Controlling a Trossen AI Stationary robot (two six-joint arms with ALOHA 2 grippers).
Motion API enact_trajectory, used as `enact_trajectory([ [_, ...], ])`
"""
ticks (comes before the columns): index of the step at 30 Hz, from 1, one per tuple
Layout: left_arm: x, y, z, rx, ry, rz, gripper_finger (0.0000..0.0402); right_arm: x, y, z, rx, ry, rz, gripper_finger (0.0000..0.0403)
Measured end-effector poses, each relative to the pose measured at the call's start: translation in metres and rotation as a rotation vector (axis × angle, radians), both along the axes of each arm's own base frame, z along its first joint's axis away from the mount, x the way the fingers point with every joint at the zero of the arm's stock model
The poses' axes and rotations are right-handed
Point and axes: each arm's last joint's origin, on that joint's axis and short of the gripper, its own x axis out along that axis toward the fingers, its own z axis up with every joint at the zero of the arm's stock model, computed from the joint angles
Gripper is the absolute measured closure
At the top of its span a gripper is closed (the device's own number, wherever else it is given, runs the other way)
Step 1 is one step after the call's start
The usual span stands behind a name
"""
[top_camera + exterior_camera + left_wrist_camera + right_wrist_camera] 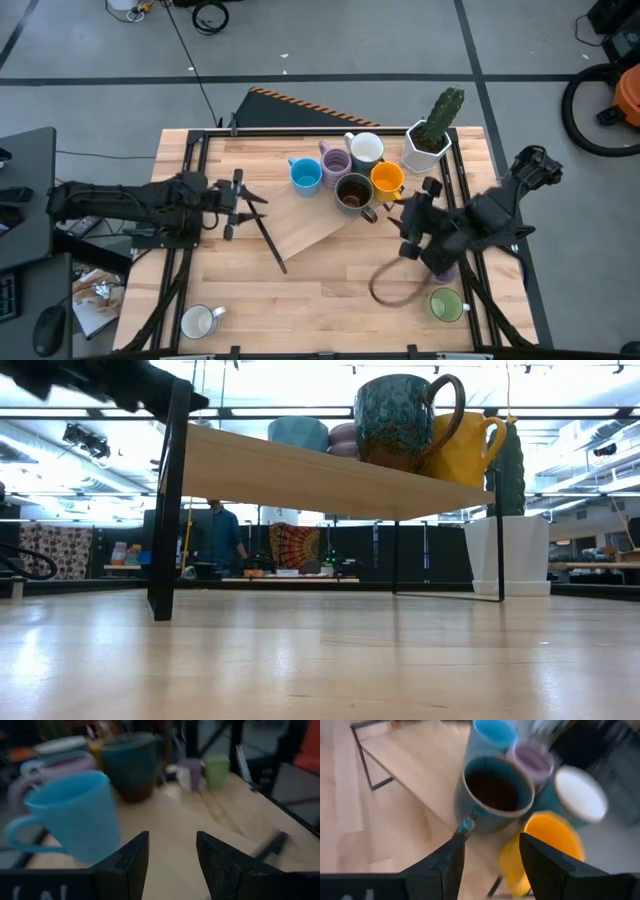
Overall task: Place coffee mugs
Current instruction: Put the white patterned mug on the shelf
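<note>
Coffee mugs cluster on the raised shelf point(300, 225): from above, the brown mug point(353, 192) sits between blue mug point(306, 175) and orange mug point(386, 179). Right gripper point(490, 852), empty, fingers parted just beside the brown mug; left gripper point(172, 862) part open, empty, facing the blue mug

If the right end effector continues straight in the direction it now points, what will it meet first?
Most likely the dark brown mug: in the right wrist view its handle lies just ahead of the open right end effector. The orange mug sits close beside that line; depth is uncertain.
</note>
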Motion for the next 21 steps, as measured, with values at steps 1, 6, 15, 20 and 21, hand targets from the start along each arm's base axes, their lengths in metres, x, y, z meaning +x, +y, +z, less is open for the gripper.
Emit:
enact_trajectory([
  [1, -0.001, -0.003, 0.004, -0.008, 0.033, 0.0, 0.023, -0.001, 0.004, -0.003, -0.054, -0.013, 0.016, 0.0208],
  [6, -0.006, -0.023, 0.034, -0.067, 0.103, -0.034, 0.023, -0.002, 0.014, -0.021, -0.24, -0.061, 0.046, 0.021],
  [15, -0.004, -0.068, 0.063, -0.245, 0.336, -0.069, 0.023, 0.002, 0.017, -0.051, -0.233, -0.037, 0.053, 0.0227],
  [20, -0.005, -0.094, 0.072, -0.395, 0.496, -0.059, 0.023, 0.011, 0.025, -0.063, -0.238, -0.065, 0.105, 0.0236],
  [21, -0.006, -0.098, 0.072, -0.434, 0.525, -0.053, 0.023, 0.013, 0.027, -0.066, -0.245, -0.073, 0.126, 0.0238],
])
